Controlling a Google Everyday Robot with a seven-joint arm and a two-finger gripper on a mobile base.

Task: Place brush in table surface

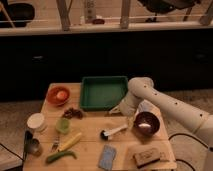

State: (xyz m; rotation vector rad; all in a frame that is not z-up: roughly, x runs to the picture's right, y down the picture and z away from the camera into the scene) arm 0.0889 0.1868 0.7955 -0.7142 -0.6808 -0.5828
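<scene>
The brush, with a slim white handle and a dark round head, lies flat on the light tan plank table surface just left of the dark bowl. My gripper is at the end of the white arm, low over the table at the green tray's front right corner, above and slightly right of the brush and apart from it. It holds nothing that I can see.
A green rectangular tray sits at the back centre. An orange bowl is back left. A white cup, a metal scoop, a yellow-green utensil, a blue sponge and a brown block lie along the front.
</scene>
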